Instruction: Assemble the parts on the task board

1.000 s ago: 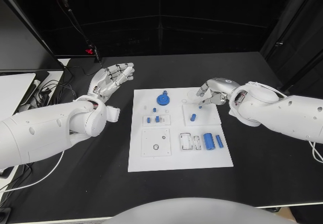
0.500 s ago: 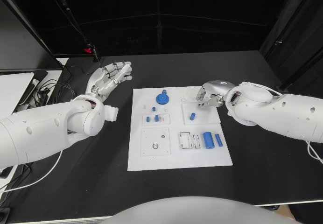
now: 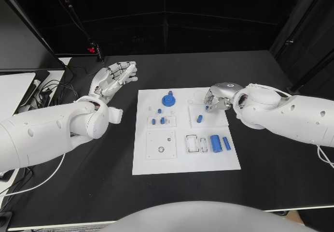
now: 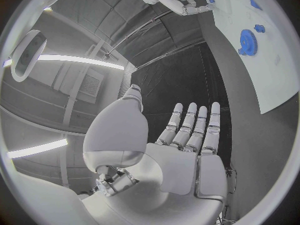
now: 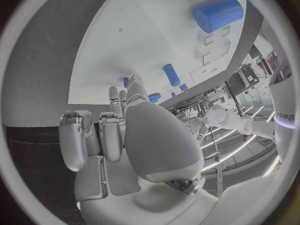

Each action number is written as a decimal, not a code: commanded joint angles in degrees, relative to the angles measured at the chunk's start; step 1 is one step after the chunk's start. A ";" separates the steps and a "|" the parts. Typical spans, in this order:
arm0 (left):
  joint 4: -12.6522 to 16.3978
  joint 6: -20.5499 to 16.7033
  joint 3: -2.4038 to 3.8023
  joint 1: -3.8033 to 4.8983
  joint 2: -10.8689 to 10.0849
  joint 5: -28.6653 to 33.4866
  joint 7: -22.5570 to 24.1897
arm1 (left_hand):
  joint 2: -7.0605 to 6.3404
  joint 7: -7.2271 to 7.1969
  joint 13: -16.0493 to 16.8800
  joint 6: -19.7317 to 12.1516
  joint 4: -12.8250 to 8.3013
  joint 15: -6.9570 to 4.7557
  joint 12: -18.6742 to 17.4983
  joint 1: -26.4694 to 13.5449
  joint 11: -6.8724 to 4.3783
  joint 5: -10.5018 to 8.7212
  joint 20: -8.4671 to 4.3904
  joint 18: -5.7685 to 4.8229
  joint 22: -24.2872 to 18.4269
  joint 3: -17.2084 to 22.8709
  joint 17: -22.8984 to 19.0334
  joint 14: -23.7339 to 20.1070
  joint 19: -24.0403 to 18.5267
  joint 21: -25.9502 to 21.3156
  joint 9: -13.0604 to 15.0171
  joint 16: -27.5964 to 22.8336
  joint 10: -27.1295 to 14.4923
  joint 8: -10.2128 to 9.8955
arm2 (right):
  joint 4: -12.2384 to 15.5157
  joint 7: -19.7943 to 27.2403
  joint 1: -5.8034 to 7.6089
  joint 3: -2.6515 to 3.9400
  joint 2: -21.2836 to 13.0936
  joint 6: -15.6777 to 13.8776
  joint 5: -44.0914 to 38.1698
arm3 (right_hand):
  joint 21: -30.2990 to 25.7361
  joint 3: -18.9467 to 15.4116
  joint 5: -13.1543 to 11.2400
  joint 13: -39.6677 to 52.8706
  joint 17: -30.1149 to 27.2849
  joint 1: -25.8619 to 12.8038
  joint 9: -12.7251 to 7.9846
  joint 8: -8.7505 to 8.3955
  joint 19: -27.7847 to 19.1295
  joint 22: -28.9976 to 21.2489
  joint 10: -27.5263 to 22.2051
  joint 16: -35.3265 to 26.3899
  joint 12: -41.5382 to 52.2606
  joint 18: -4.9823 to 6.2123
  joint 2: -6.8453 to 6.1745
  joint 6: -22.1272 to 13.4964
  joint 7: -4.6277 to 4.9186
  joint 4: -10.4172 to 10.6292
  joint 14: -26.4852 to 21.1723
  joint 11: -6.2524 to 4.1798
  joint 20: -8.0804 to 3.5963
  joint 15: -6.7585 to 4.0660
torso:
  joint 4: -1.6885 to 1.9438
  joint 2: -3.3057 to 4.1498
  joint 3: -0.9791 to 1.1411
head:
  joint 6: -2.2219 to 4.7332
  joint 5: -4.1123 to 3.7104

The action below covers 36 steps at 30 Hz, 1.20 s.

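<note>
The white task board (image 3: 184, 159) lies mid-table. On it are a blue gear (image 3: 168, 101), several small blue pieces (image 3: 159, 121), a blue peg (image 3: 200, 118) and two blue cylinders (image 3: 215, 143). My right hand (image 3: 217, 99) hangs over the board's far right corner, fingers curled down by a tiny blue piece (image 5: 127, 81) at its fingertips; whether it grips that piece is unclear. The peg (image 5: 170, 75) and a cylinder (image 5: 217, 13) lie nearer to me than the right hand (image 5: 125, 130). My left hand (image 3: 113, 79) is raised left of the board, fingers straight and holding nothing (image 4: 187, 140).
Cables and a pale flat device (image 3: 28, 89) lie at the table's far left edge, behind my left arm. Bare black table (image 3: 278, 174) surrounds the board on the near and right sides. The gear (image 4: 248, 41) lies on the board (image 4: 275, 70) near my left hand.
My right hand has shifted slightly inward over the board's far right plate. My left hand has hardly moved and stays spread.
</note>
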 commanded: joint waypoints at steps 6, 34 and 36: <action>0.07 0.15 0.05 0.09 -0.01 0.22 4.77 | 1.33 8.03 -0.08 -0.95 -0.05 0.05 1.44 0.11 0.04 0.27 -0.06 -0.89 -0.40 0.73 -0.90 -0.44 0.61 0.25 0.07 0.94 -0.96 1.40 | -0.18 -2.16 0.03 0.02 0.68 2.63 -1.34 | 0.19 0.77 -0.12 -0.55 15.09 0.85 -0.02 -0.28 5.96 15.10 1.71 0.14 -1.04 -0.43 0.10 0.94 -0.43 0.08 6.16 -0.44 -0.42 -0.63 | 0.00 0.00 0.04 | -0.15 0.00; 0.03 0.41 0.05 0.09 0.02 0.23 4.45 | 2.75 8.04 -0.38 -1.84 -0.12 0.14 3.38 0.03 0.08 0.20 -0.07 -0.94 -1.35 0.93 -2.24 -0.66 0.47 0.19 -0.03 2.17 -1.79 3.30 | 0.33 -5.25 -0.06 0.02 1.25 3.62 -2.69 | 0.19 3.07 -0.12 -0.69 15.09 4.32 0.63 2.03 5.96 15.10 10.41 0.14 -4.82 -0.43 1.48 8.56 -1.80 -0.28 6.16 -2.09 -1.69 -1.89 | -0.06 0.00 0.03 | -0.46 0.04; 0.05 0.43 0.05 0.09 0.00 0.23 4.44 | 2.75 8.04 -0.38 -1.84 -0.12 0.14 3.38 0.03 0.08 0.20 -0.07 -0.94 -1.35 0.93 -2.24 -0.66 0.47 0.19 -0.03 2.17 -1.79 3.30 | 0.43 -5.31 -0.07 0.02 1.25 3.34 -2.94 | 0.19 3.30 -0.12 -0.70 15.09 4.68 0.66 2.15 5.96 15.10 10.93 0.14 -5.09 -0.43 1.54 9.02 -1.85 -0.28 6.16 -2.15 -1.76 -1.96 | 0.01 0.02 0.04 | -0.45 0.01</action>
